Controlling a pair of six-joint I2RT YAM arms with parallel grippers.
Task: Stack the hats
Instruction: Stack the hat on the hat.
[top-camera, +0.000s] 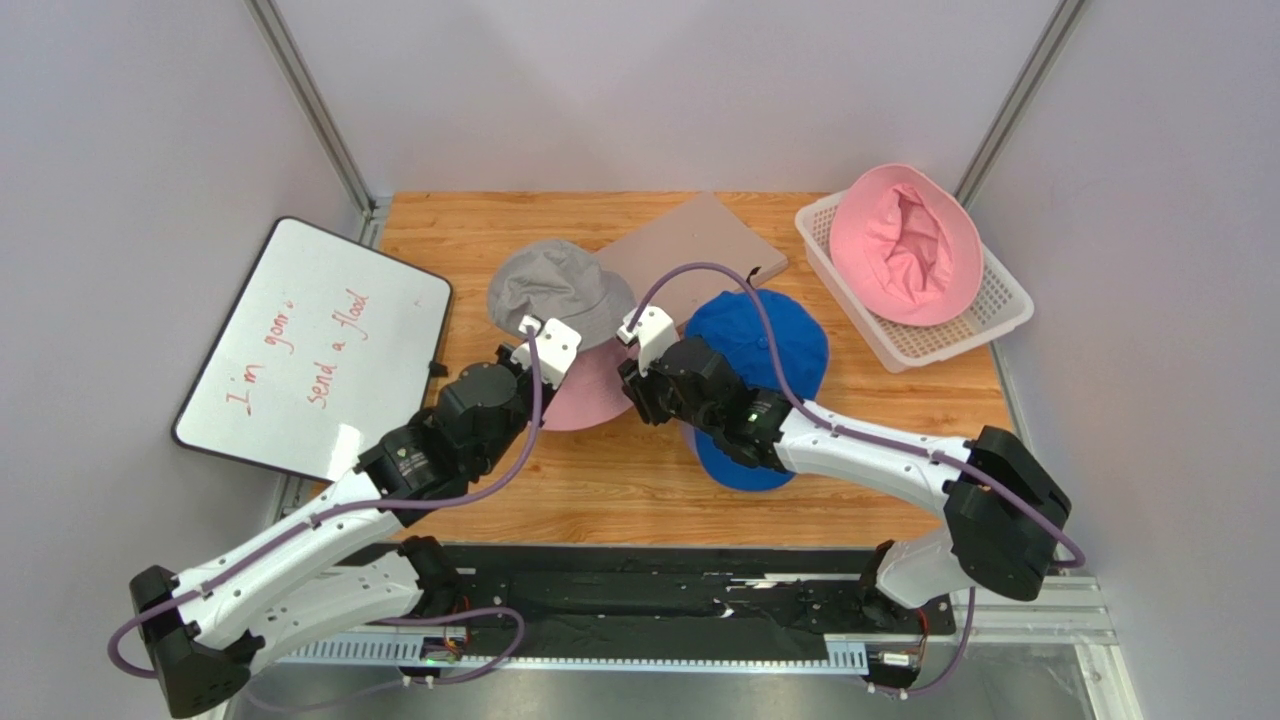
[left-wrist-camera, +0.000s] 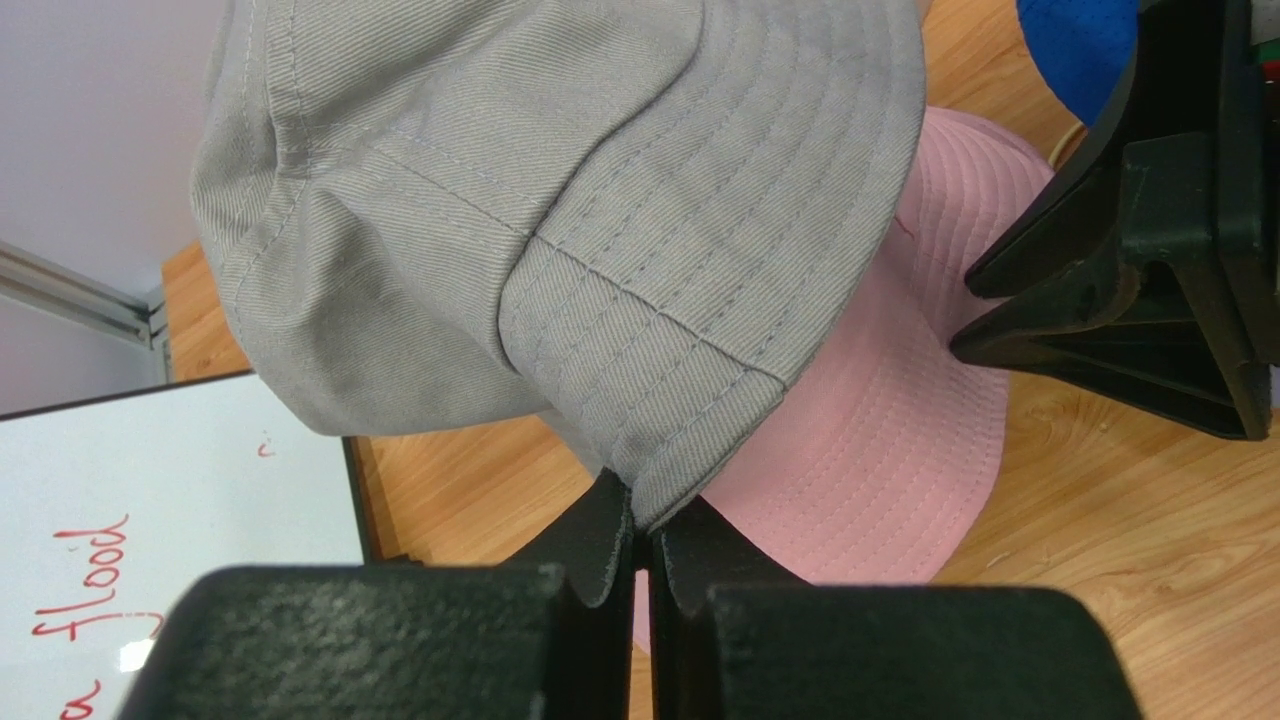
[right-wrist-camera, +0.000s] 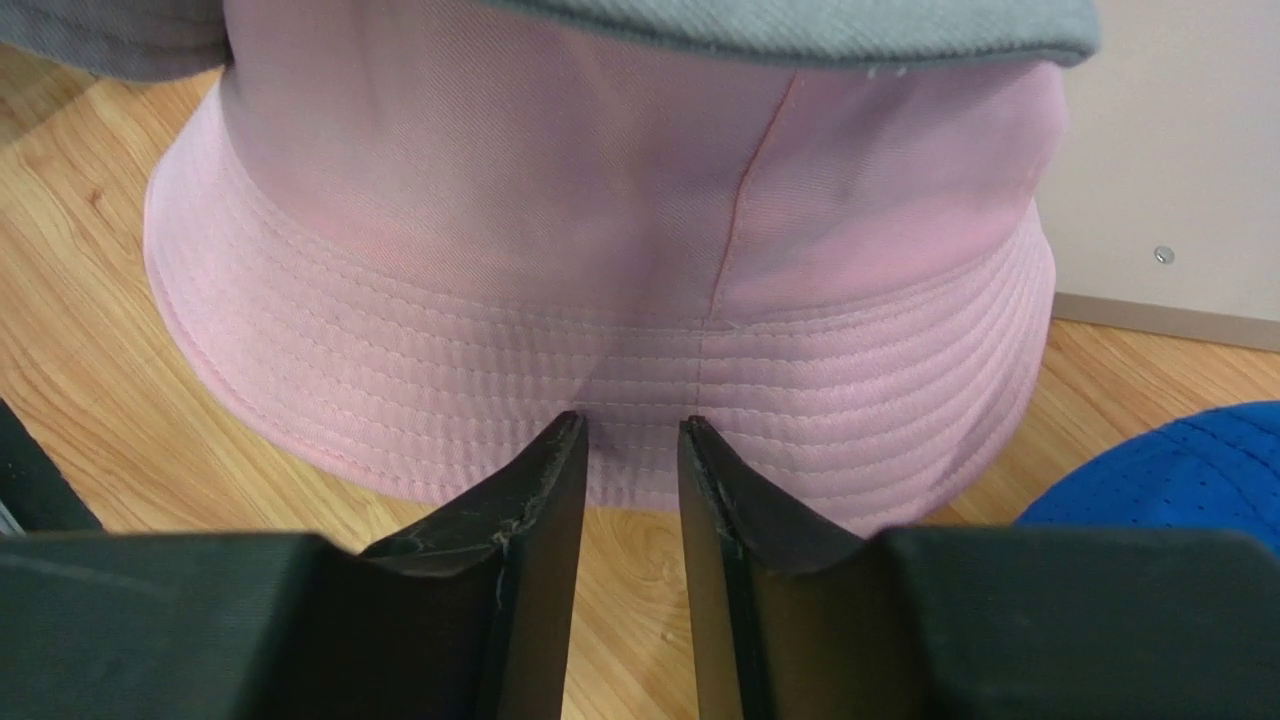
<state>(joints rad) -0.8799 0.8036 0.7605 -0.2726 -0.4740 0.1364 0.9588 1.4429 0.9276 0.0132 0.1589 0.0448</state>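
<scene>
A grey bucket hat (top-camera: 553, 282) (left-wrist-camera: 556, 195) lies tilted over a pale pink bucket hat (top-camera: 586, 398) (left-wrist-camera: 887, 435) (right-wrist-camera: 601, 225) in the middle of the table. My left gripper (top-camera: 544, 348) (left-wrist-camera: 649, 518) is shut on the near edge of the grey hat's brim. My right gripper (top-camera: 643, 333) (right-wrist-camera: 628, 435) stands open by a narrow gap, its tips at the pink hat's brim with nothing clamped between them. A blue hat (top-camera: 759, 353) (right-wrist-camera: 1187, 473) lies just right of it, under the right arm. Another pink bucket hat (top-camera: 906, 245) sits upside down in the white basket (top-camera: 984, 323).
A whiteboard (top-camera: 316, 353) with red writing leans off the table's left edge. A tan flat board (top-camera: 699, 240) lies behind the hats. The right gripper's black body (left-wrist-camera: 1157, 270) shows close beside the stacked hats in the left wrist view.
</scene>
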